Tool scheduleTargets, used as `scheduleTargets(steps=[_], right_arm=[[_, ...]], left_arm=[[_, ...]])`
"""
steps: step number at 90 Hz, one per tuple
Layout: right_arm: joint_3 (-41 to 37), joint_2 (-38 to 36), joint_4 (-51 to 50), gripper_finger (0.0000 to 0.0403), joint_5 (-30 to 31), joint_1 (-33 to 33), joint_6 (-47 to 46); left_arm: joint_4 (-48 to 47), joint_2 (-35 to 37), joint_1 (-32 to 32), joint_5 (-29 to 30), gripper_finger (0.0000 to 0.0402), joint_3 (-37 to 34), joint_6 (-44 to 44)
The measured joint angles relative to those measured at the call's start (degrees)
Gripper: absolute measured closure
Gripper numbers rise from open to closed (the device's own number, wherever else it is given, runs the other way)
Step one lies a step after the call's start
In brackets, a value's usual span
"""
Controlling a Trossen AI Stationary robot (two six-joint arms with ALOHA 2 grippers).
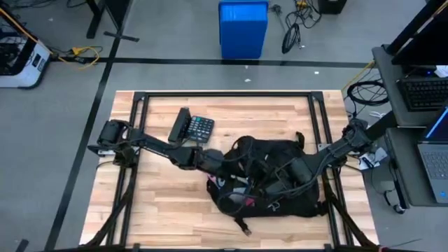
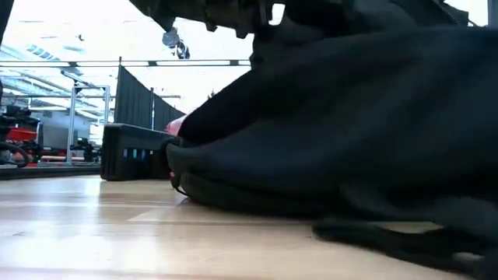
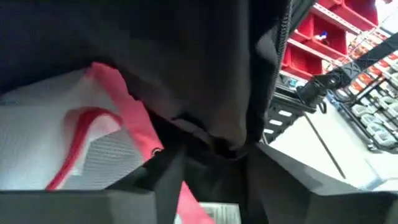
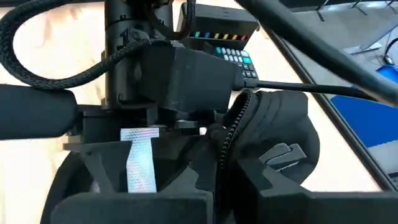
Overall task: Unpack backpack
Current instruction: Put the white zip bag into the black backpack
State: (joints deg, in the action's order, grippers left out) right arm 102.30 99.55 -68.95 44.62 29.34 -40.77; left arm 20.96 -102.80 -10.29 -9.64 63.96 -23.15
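My left pincer point(image 1: 231, 165) sits in the backpack point(image 1: 283, 157) mouth at nine o'clock, nearer; grip on either pincer: cannot tell.

Both hands over backpack point(image 1: 280, 175) on table point(image 1: 168, 203); calculator point(image 1: 192, 127) just beside left arm.
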Motion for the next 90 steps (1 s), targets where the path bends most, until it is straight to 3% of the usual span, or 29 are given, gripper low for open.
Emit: scheduleTargets(steps=[9,16,32,44,58,79,90], right_arm=[[0.0,0.0,-0.4,0.0399,0.2,0.1,0.0],[0.0,0.0,-0.8,0.0399,0.2,0.4,0.0],[0.0,0.0,-1.2,0.0399,-0.9,0.6,0.4],[0.0,0.0,-1.1,0.0399,-1.0,0.7,1.0],[0.0,0.0,-1.1,0.0399,-1.2,0.8,1.2],[0.0,0.0,-1.1,0.0399,-1.5,0.8,1.4],[0.0,0.0,-1.1,0.0399,-1.6,0.8,1.4]], left_arm=[[-3.7,2.3,0.0,-4.2,0.0193,0.1,-0.3],[-14.4,5.9,0.0,-3.9,0.0187,0.0,-0.4],[-42.3,15.6,-1.1,12.8,0.0197,0.0,0.4],[-56.0,19.8,-2.9,18.1,0.0204,-0.6,-2.2],[-55.8,19.9,-4.3,22.1,0.0205,-5.2,-1.0],[-37.1,18.9,-4.0,21.9,0.0205,-15.3,3.3],[-36.4,18.9,-5.0,28.8,0.0205,-16.8,8.8]])
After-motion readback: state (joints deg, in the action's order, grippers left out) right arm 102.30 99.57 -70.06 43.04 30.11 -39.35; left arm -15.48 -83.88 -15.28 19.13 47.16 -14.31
